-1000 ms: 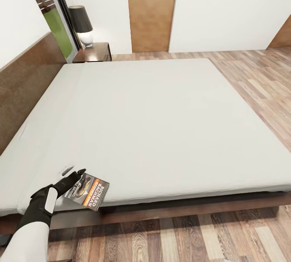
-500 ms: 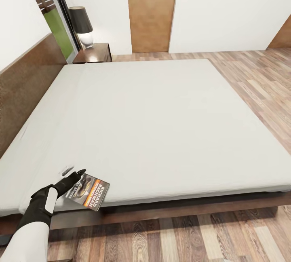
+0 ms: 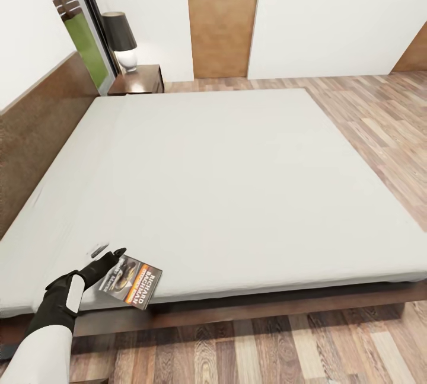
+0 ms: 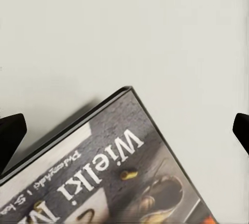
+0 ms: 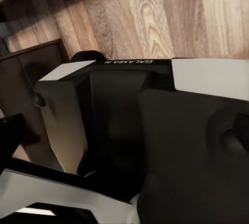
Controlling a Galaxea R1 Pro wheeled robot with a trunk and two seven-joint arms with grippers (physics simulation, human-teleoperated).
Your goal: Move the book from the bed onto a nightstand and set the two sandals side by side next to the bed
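Item: the book (image 3: pixel 131 281) — a thin paperback, dark cover with an orange-and-white title band, lying flat at the lower left of the head view, on the near corner of the bed (image 3: pixel 237 182), its lower edge at or slightly past the mattress edge.

Handling, as judged: light, flexible, likely to bend if pinched at one corner; a grip across the overhanging edge or along the spine is favoured, since the flat face offers no purchase.

Tool: the left gripper (image 3: pixel 107 253) is set at the book's upper left corner; in the left wrist view its dark fingertips (image 4: pixel 11 136) stand wide apart to either side of the cover (image 4: pixel 124 167), nothing yet held. The right gripper's state cannot be told.

Destination: the nightstand (image 3: pixel 141 79) with lamp (image 3: pixel 121 40) — upper left, well apart from the book.
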